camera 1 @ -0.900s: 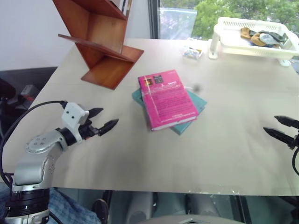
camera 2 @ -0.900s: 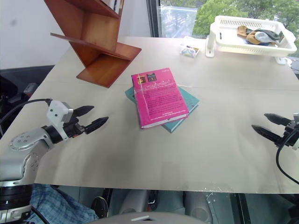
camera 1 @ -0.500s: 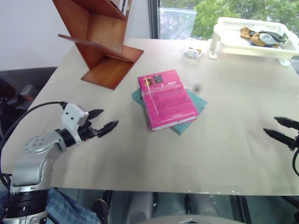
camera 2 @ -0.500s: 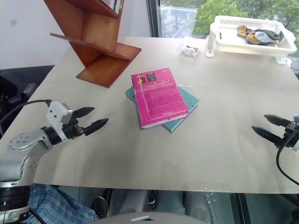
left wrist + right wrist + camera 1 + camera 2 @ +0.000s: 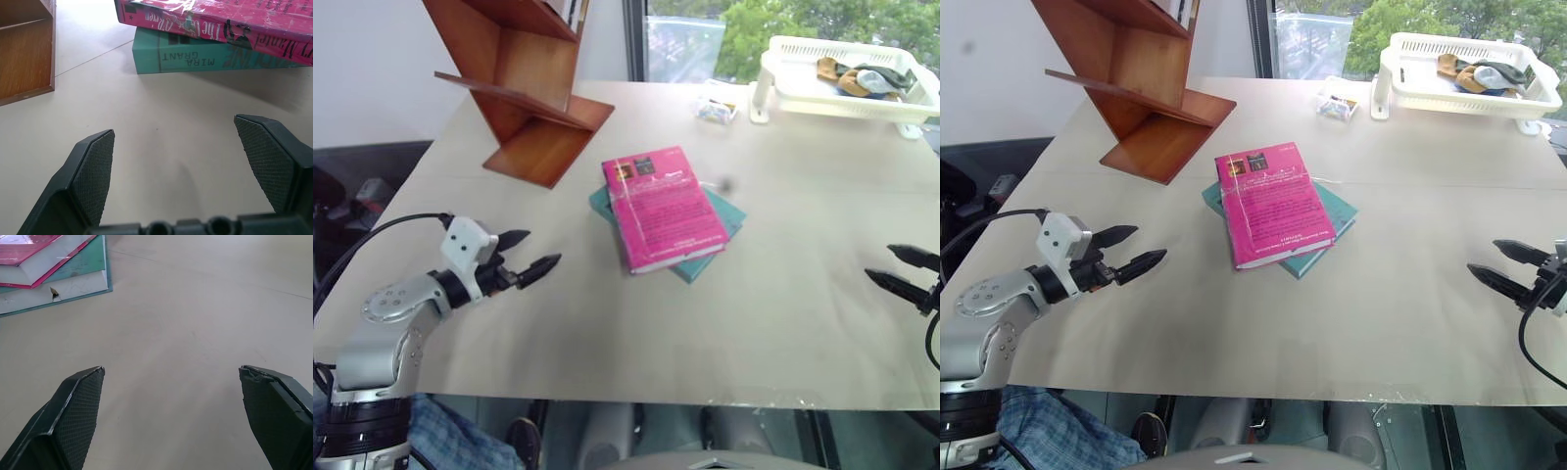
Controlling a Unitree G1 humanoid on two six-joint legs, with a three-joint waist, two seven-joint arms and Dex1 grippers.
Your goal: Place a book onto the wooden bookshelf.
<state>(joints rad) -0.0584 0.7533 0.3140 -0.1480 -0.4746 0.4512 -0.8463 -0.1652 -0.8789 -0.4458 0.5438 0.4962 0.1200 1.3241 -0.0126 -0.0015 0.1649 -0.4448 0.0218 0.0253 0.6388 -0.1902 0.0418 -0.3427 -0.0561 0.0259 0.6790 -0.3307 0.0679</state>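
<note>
The magenta-pink book [image 5: 664,208] lies flat in the middle of the table, stacked on a teal-green book [image 5: 717,233]. The wooden bookshelf [image 5: 521,90], reddish-brown with slanted boards, stands at the table's far left corner. My left gripper [image 5: 534,252] hovers over the table's left side, open and empty, pointing toward the books and well short of them. Its wrist view shows the pink book's spine [image 5: 210,19] above the teal spine [image 5: 195,56]. My right gripper [image 5: 896,268] is at the right edge, open and empty, far from the books [image 5: 44,264].
A white plastic basket tray [image 5: 842,83] with small items sits at the far right corner. A small wrapped packet [image 5: 717,110] lies beside it. The beige table [image 5: 705,333] ends in a front edge close to me.
</note>
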